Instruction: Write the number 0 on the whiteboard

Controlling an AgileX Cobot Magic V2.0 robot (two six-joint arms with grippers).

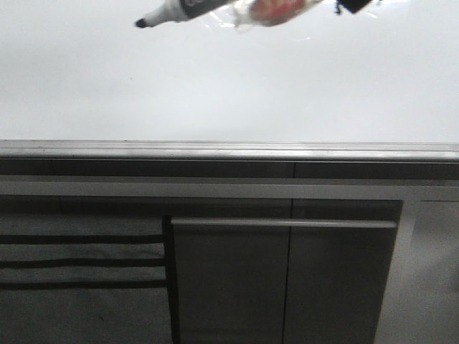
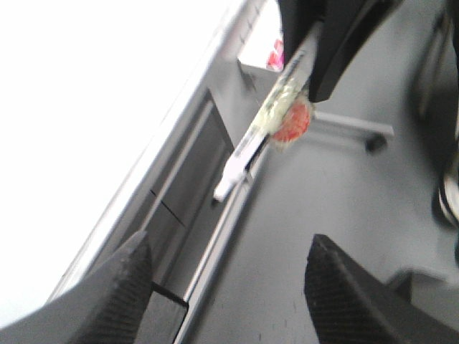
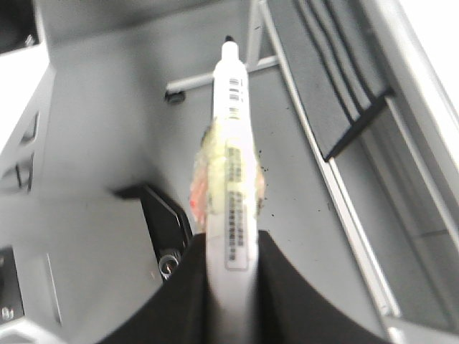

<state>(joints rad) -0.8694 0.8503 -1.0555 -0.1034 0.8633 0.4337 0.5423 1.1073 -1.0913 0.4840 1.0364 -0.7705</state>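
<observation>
Dark grey cabinet fronts fill the lower part of the front view, nearest the lens, with the grey metal lower edge of the large glossy white whiteboard just above them. At the picture's top edge hangs the white-barrelled marker with a black tip, wrapped in clear tape with a reddish patch. Its tip points leftward. I cannot tell whether it touches the surface. No drawn oval shows on the visible board, so I judge the number 0 is not yet written there, and the step in hand is bringing the tip to the board.

From my left wrist, my left claw is released, its black textured fingers spread with nothing between them. Beyond them my other claw's dark fingers carry the marker near the whiteboard's lower rail.

From my right wrist, my right claw is clenched on the marker, barrel running straight out, tip uncapped. The whiteboard shows only as a bright corner.

Next, I judge, comes pressing the tip lightly flat to the board, then one closed loop.
</observation>
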